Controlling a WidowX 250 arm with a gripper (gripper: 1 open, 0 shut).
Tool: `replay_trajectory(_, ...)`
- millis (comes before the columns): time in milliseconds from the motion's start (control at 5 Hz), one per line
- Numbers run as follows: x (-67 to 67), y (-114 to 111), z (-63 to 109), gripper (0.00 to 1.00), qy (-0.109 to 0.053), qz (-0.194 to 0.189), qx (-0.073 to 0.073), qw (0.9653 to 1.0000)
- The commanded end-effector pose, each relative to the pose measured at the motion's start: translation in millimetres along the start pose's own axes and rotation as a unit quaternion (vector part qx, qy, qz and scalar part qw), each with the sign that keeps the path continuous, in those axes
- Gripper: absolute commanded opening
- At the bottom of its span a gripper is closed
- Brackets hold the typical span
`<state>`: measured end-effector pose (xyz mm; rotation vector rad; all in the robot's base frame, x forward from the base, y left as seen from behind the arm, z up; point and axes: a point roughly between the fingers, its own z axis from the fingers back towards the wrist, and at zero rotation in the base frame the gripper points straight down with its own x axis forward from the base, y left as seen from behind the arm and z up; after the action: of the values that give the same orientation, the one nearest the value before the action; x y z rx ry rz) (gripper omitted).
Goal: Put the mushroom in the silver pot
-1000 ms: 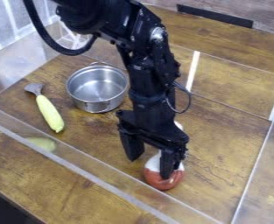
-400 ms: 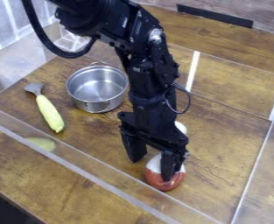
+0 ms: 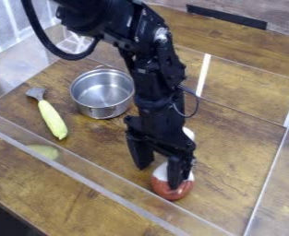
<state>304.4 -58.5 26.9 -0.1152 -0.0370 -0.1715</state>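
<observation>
Mushroom (image 3: 173, 187), low and right of centre on the counter (image 3: 233, 101), red-brown cap nearest the lower edge, white stem and long axis running up between the spread, empty fingers of the gripper (image 3: 159, 164). Likely failure: closing on the rounded cap could squeeze it free. The silver pot (image 3: 103, 92) stands well apart at upper left

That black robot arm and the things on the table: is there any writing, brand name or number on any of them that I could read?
None can be read.
Black arm and pincer: no lettering visible.
Silver pot: plain shiny metal, no mark.
Mushroom: no label.
Yellow vegetable: no label.
Wooden table: only wood grain.
</observation>
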Motion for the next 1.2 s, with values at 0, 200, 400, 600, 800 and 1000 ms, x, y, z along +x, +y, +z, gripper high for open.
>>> replay_trajectory(0, 5.8, 5.1, 1.1, 1.0, -0.003, 0.009, 0.002, 1.0)
replay_trajectory(200, 5.7, 5.9, 2.0, 1.0, -0.001, 0.002, 0.0, 1.0)
replay_trajectory(400, 5.5, 6.6, 2.8, 1.0, 0.001, -0.005, -0.002, 1.0)
replay_trajectory(600, 7.5, 1.5, 2.1, 1.0, 0.002, -0.008, -0.004, 1.0)
replay_trajectory(800, 9.5, -3.7, 1.9, 1.0, 0.003, -0.011, -0.005, 0.9999)
replay_trajectory(1000, 11.2, -9.1, 1.8, 1.0, 0.005, -0.014, -0.007, 0.9999)
